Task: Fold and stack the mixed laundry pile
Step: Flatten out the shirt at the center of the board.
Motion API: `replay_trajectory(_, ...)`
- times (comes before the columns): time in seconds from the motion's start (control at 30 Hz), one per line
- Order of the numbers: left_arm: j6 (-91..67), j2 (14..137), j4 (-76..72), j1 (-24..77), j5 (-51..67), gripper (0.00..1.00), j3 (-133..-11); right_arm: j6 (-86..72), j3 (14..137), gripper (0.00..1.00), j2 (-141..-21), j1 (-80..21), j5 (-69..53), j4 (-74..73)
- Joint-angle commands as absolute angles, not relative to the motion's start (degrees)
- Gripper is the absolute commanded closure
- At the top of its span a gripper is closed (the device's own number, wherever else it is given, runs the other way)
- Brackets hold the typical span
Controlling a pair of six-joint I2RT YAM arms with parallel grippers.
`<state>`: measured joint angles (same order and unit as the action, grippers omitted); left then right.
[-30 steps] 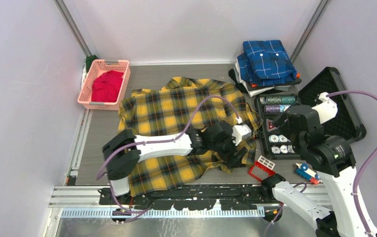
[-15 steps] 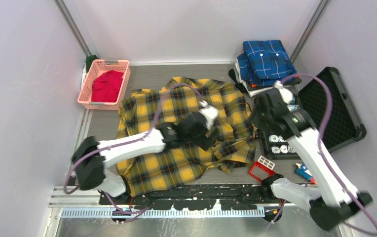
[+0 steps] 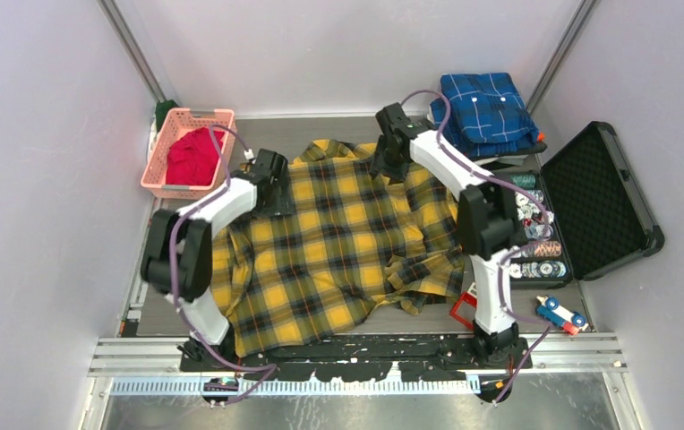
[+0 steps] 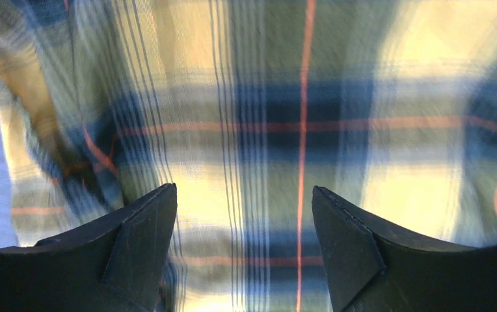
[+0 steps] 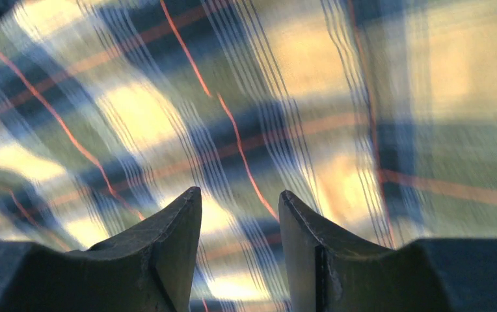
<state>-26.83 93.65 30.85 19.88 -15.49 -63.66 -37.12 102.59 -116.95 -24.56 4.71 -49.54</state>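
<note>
The yellow-and-black plaid shirt [image 3: 338, 242] lies spread over the middle of the table. My left gripper [image 3: 271, 188] hovers over its far left shoulder. In the left wrist view the left gripper [image 4: 242, 188] stands open, with blurred plaid cloth [image 4: 265, 117] beneath the gap. At the far right, by the collar, my right gripper [image 3: 390, 168] points down at the shirt. Its wrist view shows the right gripper [image 5: 240, 190] open with a narrower gap and only plaid cloth [image 5: 246, 97] beyond. The red T-shirt [image 3: 193, 154] lies in the pink basket [image 3: 161, 179].
A folded blue plaid shirt [image 3: 486, 107] tops a stack at the back right. An open black case [image 3: 602, 202] with poker chips [image 3: 531, 235] stands to the right. A red toy [image 3: 465, 306] and a small toy vehicle [image 3: 560, 313] lie near the front right.
Both arms have swung out to the far edge of the shirt, left arm from the near and middle part to the left shoulder, right arm from over the black case to the collar side. Both jaws have narrowed a little.
</note>
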Motion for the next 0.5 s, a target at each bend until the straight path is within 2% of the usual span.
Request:
replay_trajectory(0.0,-27.70,104.43,33.52,14.82,-12.49,0.23,-72.69,-35.00,115.57,0.48,-129.05,-23.18,2.91,-52.69)
replay_trajectory(0.47,-26.14,122.10,39.84,9.99,-9.94,0.24,-91.23,-39.55,124.29,0.50,-144.07,-13.82,-3.02,-51.36)
